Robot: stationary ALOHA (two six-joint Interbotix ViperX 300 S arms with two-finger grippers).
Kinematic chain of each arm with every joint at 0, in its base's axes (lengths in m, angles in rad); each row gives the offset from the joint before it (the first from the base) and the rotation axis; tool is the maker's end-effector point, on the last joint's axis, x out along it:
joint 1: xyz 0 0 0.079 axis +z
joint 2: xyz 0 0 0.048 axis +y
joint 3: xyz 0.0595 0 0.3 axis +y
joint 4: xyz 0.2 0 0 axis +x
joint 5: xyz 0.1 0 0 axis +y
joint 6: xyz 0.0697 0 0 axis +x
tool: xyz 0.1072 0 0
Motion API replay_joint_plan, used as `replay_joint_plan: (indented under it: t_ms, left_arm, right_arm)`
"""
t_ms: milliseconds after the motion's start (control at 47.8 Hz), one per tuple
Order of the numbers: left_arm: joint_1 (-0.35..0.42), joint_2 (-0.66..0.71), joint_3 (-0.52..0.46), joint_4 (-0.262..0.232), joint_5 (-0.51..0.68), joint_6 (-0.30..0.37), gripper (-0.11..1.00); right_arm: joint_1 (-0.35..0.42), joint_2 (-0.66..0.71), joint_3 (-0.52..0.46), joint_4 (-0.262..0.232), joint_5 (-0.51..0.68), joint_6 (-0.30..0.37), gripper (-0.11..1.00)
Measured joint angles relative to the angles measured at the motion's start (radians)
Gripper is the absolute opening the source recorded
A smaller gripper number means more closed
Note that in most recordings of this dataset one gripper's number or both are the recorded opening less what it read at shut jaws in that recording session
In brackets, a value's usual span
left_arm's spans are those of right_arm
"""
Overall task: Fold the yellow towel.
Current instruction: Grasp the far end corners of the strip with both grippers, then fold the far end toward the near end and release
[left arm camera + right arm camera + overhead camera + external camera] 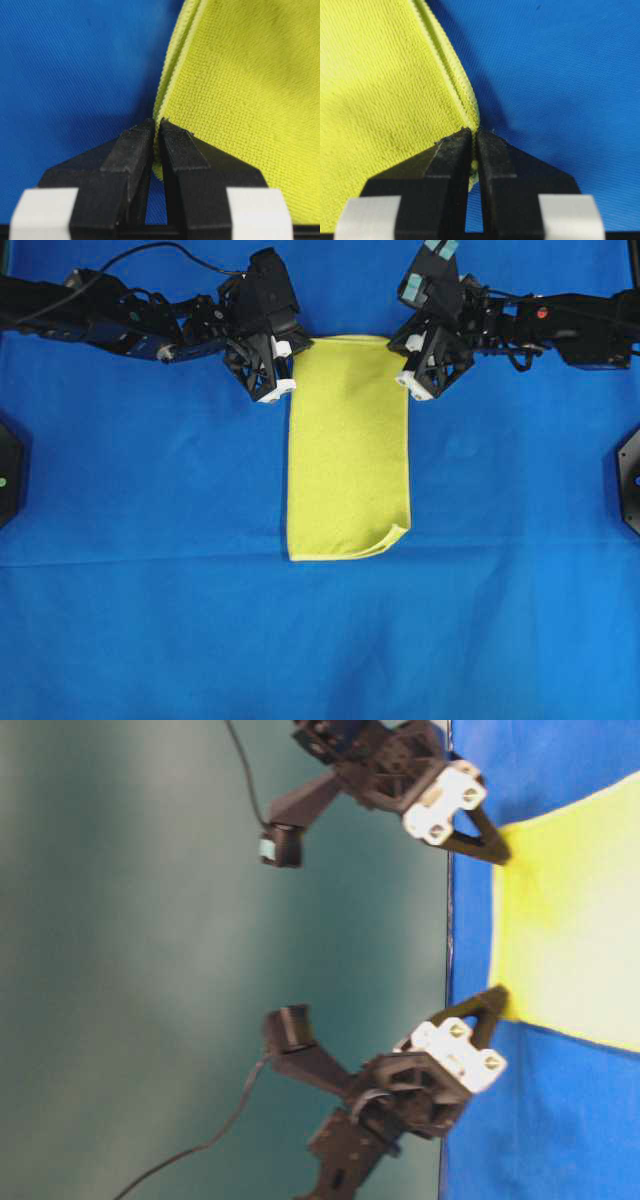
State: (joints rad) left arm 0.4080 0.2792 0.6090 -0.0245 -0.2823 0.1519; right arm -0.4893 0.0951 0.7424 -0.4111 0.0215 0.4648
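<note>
Left gripper (283, 368) sits at the far-left corner of the yellow towel (347, 450); left wrist view shows its fingers (132, 150) pinched together on the towel's doubled edge, hem caught between them. The towel lies flat on the blue cloth (150, 490) as a long narrow rectangle at centre, already folded once, two layers visible along the left edge. Near-right corner is curled over, not square with the layer beneath. Right gripper (420, 370) is at the far-right corner; right wrist view shows its fingers (451, 155) closed on the stitched hem where the two layers meet. Table-level view: both grippers tilted down onto the towel's end, corners barely raised off the cloth.
</note>
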Motion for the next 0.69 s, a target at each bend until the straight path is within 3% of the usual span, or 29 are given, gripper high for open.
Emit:
replay_joint_plan:
  t_ms: [146,502,690]
  left_arm:
    - [0.003,-0.06,-0.003,-0.002,0.015,0.057,0.04]
    - [0.008,-0.086,-0.006,-0.002,0.052,0.08,0.04]
    - [-0.02,-0.161,-0.003,0.0,0.158,0.077,0.04]
  right_arm:
    - [-0.023,-0.057,-0.011,-0.017,0.044,-0.006,0.05]
    - [-0.028,-0.083,-0.009,-0.025,0.06,0.008,0.05]
    - [0.028,-0.158,0.017,-0.014,0.107,0.012,0.05]
